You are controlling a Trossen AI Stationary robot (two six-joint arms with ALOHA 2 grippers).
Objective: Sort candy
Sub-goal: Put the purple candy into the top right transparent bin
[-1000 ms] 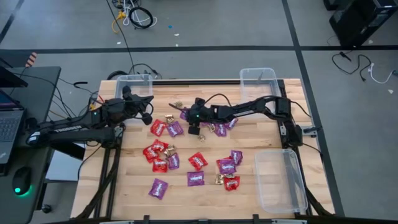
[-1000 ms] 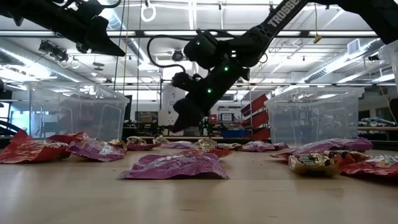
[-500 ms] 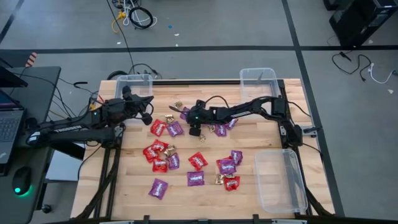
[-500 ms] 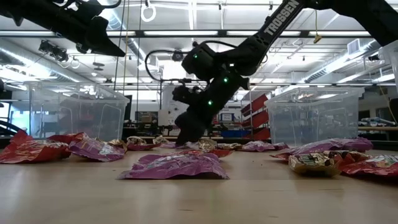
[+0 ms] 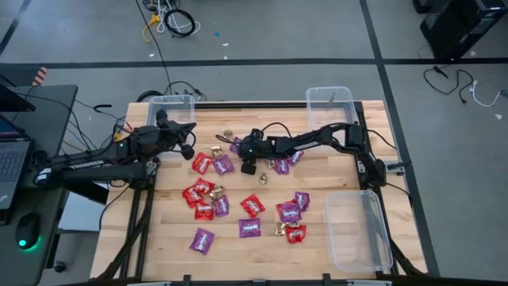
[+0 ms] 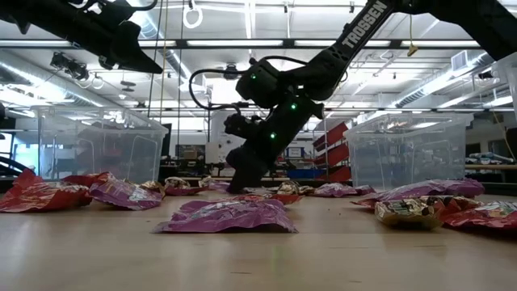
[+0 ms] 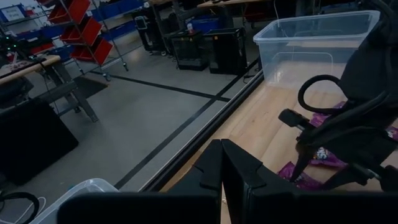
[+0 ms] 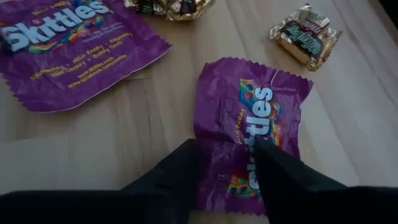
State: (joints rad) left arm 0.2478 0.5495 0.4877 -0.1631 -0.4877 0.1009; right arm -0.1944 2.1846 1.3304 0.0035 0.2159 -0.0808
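My right pincer (image 8: 227,171) is down on the counter (image 5: 333,179) near the middle of the high view, its two dark fingers (image 8: 171,177) straddling a purple Skittles packet (image 8: 252,127). The fingers press on the wrapper's lower half with a gap between them; I judge them to be closing, not yet clamped, so the packet lies flat on the wood and is not lifted. Just beyond it in the wrist view sit a second purple Skittles packet (image 8: 71,46) at upper left, a gold foil piece (image 8: 171,7) at the top edge and another gold-wrapped piece (image 8: 306,34) at upper right, its print too small to read.

My left pincer (image 5: 189,149) waits closed and empty, above the counter's upper left, beside a clear bin (image 5: 171,107).

Further out, the rest of the candy (image 5: 238,202) is scattered over the middle of the counter: red, purple and gold pieces mixed together. I can make out nothing inside the bin at upper centre-right (image 5: 329,99) or the bin at lower right (image 5: 357,230), nor in the left one. By my reckoning the sorting has barely begun, with nearly every piece left to move.

Readable writing: "Skittles" on both purple packets, and "TROSSEN" along the right arm (image 6: 359,26) in the low view.
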